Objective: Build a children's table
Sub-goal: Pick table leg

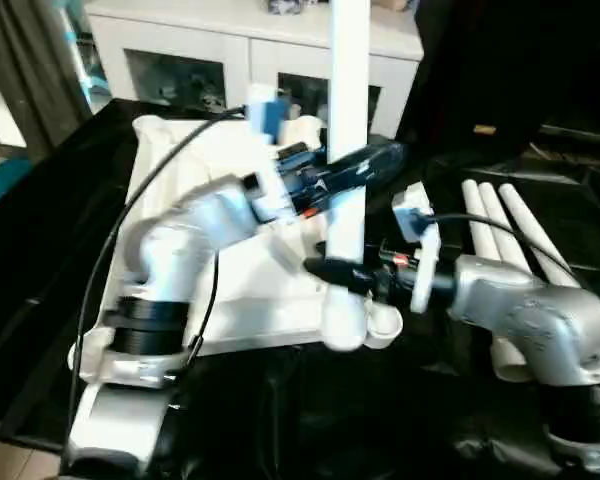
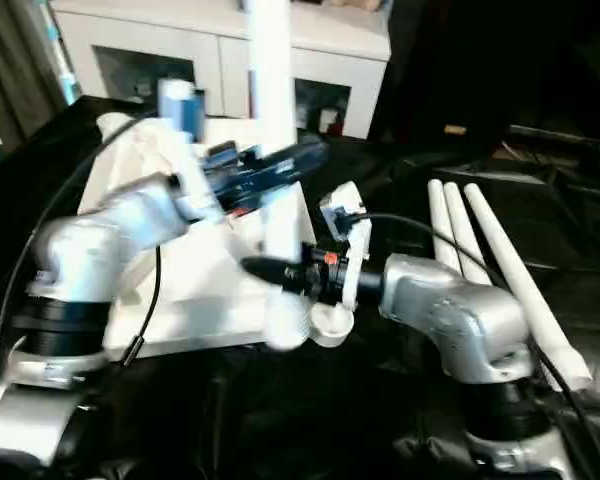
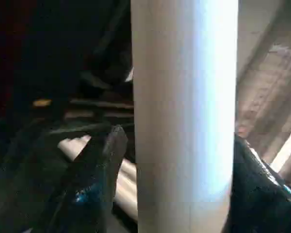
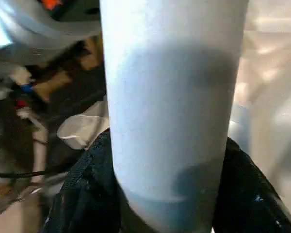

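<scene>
Black-draped bench (image 1: 40,260): white tabletop (image 1: 270,290) inverted, upright leg (image 1: 348,150) at near corner socket; left gripper (image 1: 365,165) opening around leg, right gripper (image 1: 342,272) clamping leg. 3 spare legs (image 1: 505,225) right. White cabinet (image 1: 180,45) behind.

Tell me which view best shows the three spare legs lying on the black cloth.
The right eye view: the three spare legs lie side by side on the black cloth, one seen nearly whole, off to the right arm's side. The left eye view has them partly behind the right arm. The left wrist view catches blurred ends past the upright leg.
</scene>
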